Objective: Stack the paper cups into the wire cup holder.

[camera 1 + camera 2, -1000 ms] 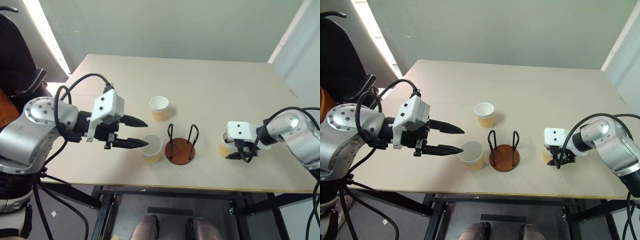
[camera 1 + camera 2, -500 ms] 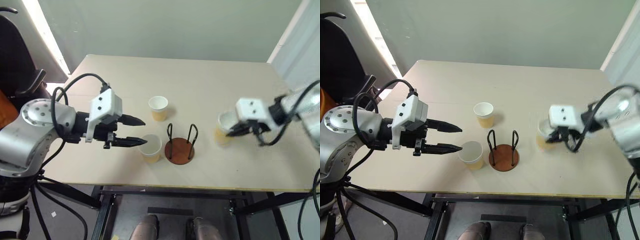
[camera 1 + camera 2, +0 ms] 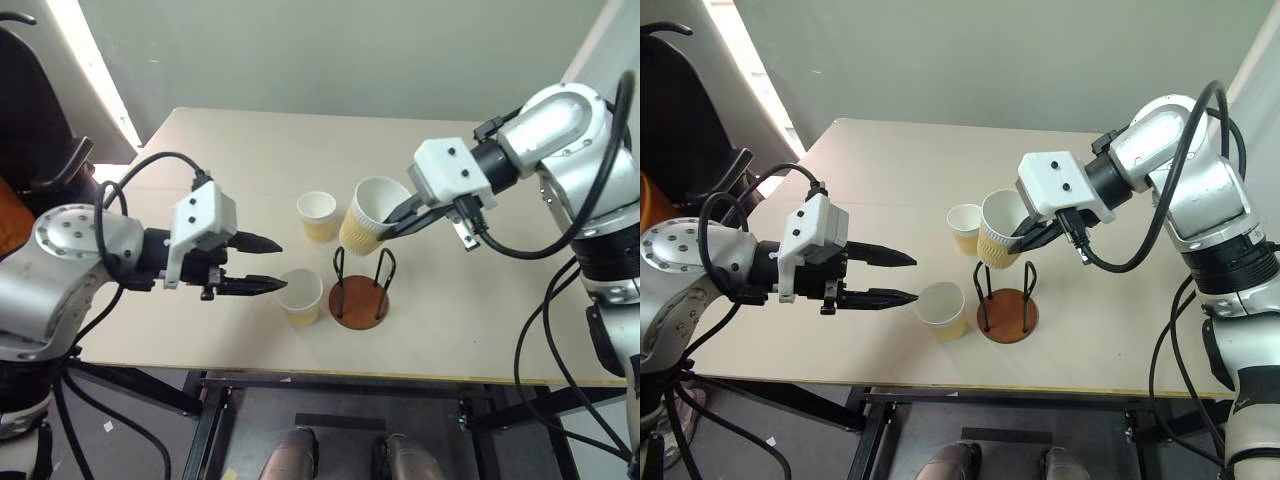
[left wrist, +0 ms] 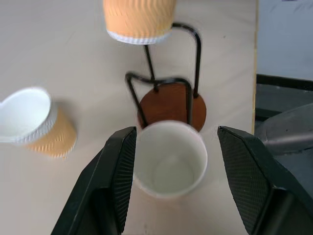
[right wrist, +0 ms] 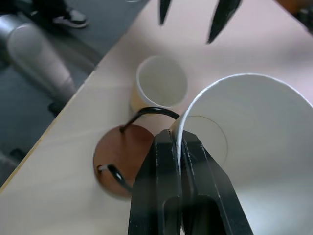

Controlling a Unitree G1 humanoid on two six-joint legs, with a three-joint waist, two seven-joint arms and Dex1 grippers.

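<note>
The wire cup holder (image 3: 360,295), a round reddish-brown disc base with thin black wire loops standing upright from it, sits near the front edge of the pale beige rectangular table (image 3: 470,330) and has no cup in it. The right gripper (image 3: 392,222) of two black fingers is pinched tight on the rim wall of one tapered paper cup with a white inside and a ribbed yellow-tan outer wall (image 3: 366,214), one finger inside and one outside; this held cup hangs in the air tilted, just above and slightly behind the holder's wire loops, its bottom close to the loop tops but clear of them. A second like paper cup (image 3: 301,295) stands upright on the table just beside the holder, on the robot's left of it, not touching the wire. The left gripper (image 3: 276,266) hovers level at that cup, fingers half open with both fingertips just short of its rim, gripping nothing. The third paper cup (image 3: 317,216) stands upright behind the holder and to its left, well apart from both grippers.
</note>
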